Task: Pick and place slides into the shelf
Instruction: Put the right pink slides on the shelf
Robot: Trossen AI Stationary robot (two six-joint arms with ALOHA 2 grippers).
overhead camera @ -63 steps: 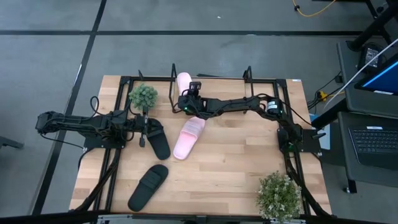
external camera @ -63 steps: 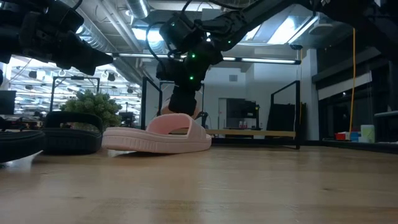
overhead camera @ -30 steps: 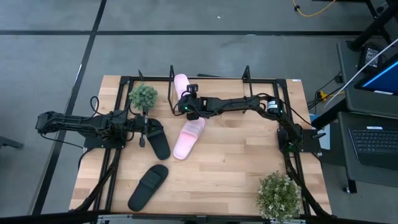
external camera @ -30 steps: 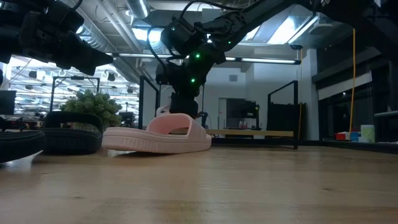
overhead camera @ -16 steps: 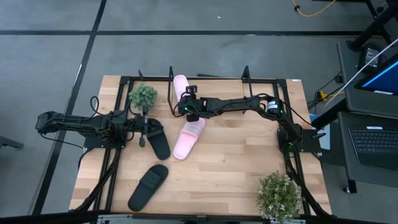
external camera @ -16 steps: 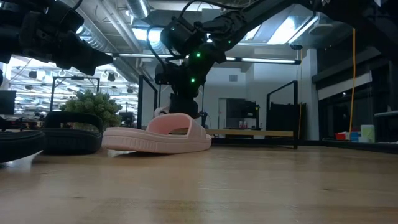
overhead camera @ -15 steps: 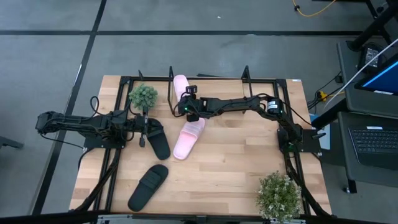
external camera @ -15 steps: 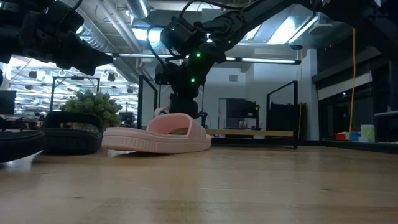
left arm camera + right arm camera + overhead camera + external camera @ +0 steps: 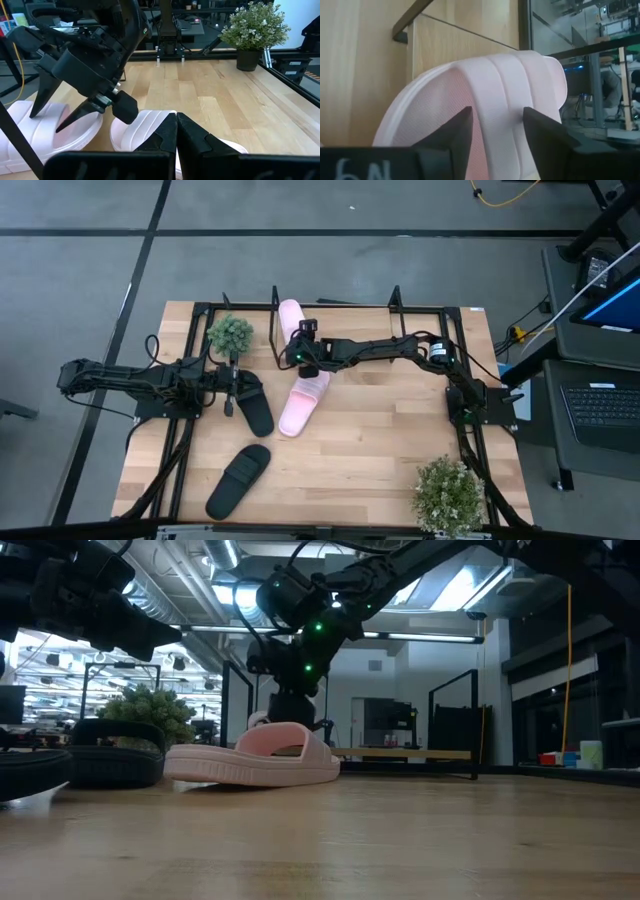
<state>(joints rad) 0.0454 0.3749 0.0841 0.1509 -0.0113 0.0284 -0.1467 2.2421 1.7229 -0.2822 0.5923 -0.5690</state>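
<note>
One pale pink slide (image 9: 289,318) lies slanted on the shelf (image 9: 420,308) at the table's far edge, its far end reaching over the black wire rail. My right gripper (image 9: 295,342) is over it, open, one finger on each side of the strap (image 9: 505,85). A second pink slide (image 9: 299,404) lies sole down on the table just nearer. Two black slides (image 9: 254,408) (image 9: 238,479) lie at the left. My left gripper (image 9: 229,396) waits shut over the farther black slide's far end and touches nothing. My right gripper comes at the pink slide's strap (image 9: 496,100) slanting down from the table's right. Its two spread fingers (image 9: 451,131) stand across the strap's middle. I cannot tell whether they touch it. The slide rests on the shelf's board.
A small potted plant (image 9: 230,333) stands by the shelf's left end. A larger plant (image 9: 449,492) stands at the near right corner. Bare wood lies between the shelf and that plant. Black frame rails (image 9: 470,430) run along both table sides.
About two seconds ago my right gripper shifted a little down and toward the table's near edge with the pink slide on the shelf. Since then arm and slide have kept their place.
</note>
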